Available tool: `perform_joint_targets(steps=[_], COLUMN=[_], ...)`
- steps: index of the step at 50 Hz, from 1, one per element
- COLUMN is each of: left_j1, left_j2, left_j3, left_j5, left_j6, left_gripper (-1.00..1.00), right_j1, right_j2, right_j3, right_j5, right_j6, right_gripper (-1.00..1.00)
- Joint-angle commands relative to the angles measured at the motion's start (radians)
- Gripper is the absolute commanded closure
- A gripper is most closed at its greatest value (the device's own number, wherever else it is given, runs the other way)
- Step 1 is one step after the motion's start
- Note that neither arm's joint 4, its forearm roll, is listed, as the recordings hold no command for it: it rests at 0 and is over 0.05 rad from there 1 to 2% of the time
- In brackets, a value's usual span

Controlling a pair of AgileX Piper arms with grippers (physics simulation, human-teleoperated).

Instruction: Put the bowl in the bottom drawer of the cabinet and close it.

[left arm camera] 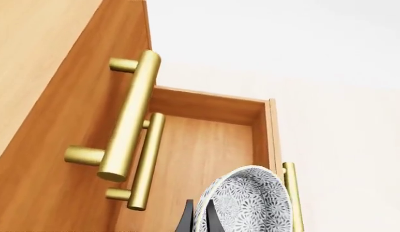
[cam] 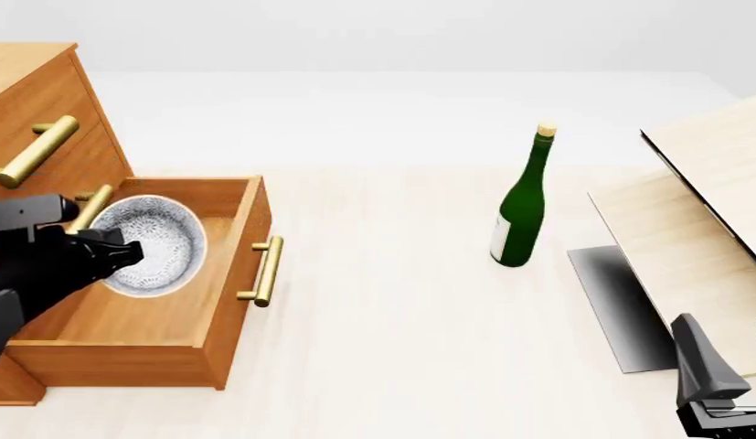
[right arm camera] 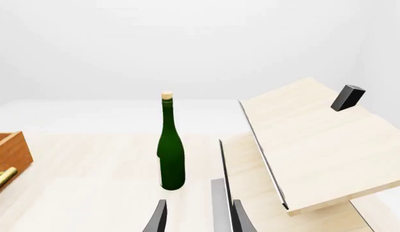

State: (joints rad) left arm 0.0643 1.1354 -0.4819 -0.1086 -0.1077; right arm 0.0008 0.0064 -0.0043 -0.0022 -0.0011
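Front view: left claw (cam: 124, 253) clamps bowl (cam: 152, 245) rim over the open bottom drawer (cam: 225, 302).

bowl (cam: 152, 245) white, grey speckle; cabinet (cam: 42, 101) orange-brown wood, brass handles (left arm camera: 130, 116); bottle (cam: 522, 203) dark green; boards (right arm camera: 316, 145) pale wood.

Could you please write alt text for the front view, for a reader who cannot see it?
The left gripper holds a speckled bowl over the open bottom drawer of a wooden cabinet. A green bottle stands on the table near pale wood boards.
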Motion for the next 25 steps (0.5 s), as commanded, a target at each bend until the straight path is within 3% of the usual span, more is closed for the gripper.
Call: perform_joint_targets(steps=[1, 25], left_j1=[0.035, 0.037], left_j2=[0.036, 0.157], left_j3=[0.015, -0.001], left_j5=[-0.045, -0.12], left_j6=[0.009, 0.009], left_gripper=[1.0, 1.0], right_j1=[0.0, 0.0], right_j2=[0.0, 0.0], right_j3=[0.0, 0.0], right_j5=[0.0, 0.0], right_j6=[0.0, 0.0], right_gripper=[-1.0, -1.0])
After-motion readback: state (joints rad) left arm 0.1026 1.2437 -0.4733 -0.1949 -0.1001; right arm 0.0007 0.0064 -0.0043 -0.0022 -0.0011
